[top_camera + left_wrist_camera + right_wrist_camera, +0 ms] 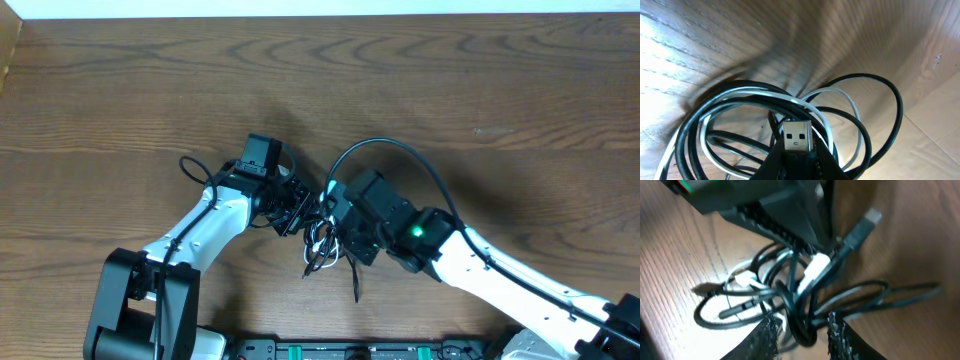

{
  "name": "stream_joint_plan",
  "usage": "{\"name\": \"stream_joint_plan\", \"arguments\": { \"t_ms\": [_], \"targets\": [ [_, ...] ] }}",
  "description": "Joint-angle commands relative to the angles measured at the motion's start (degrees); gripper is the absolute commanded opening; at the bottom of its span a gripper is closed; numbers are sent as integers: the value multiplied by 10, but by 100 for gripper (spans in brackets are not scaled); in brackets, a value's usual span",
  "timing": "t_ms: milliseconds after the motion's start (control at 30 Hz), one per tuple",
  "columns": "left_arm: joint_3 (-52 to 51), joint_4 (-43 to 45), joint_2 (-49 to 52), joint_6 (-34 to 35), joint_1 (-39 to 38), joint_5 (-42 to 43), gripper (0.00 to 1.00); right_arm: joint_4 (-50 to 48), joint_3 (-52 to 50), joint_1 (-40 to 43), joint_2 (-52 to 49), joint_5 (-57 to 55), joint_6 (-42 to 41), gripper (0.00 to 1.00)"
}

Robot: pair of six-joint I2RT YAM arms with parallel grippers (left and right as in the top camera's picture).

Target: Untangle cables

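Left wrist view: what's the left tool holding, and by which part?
Left tool is shut on a USB plug from the cables, pinched at its black housing; the metal end sticks out.

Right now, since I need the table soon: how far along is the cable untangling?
Nothing looks done: the cables are one tangled black-and-white bundle. In hand: the left claw pinches a plug; the right claw straddles a black loop. Left: separating every cord.

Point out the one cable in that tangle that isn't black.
The white cable, looped through the middle of the tangle. Every other cable wound around it is black.
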State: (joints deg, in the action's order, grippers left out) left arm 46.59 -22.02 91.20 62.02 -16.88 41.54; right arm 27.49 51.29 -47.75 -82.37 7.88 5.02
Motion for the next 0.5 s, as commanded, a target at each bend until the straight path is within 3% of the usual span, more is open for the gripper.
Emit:
{"name": "stream_joint_plan", "arguments": {
  "t_ms": [0,467],
  "targets": [
    [0,1,4,9,1,14,7,18,-4,9,10,18,-18,32],
    [0,2,4,24,1,103,8,-16,-9,6,-16,30,-24,31]
  ]
}}
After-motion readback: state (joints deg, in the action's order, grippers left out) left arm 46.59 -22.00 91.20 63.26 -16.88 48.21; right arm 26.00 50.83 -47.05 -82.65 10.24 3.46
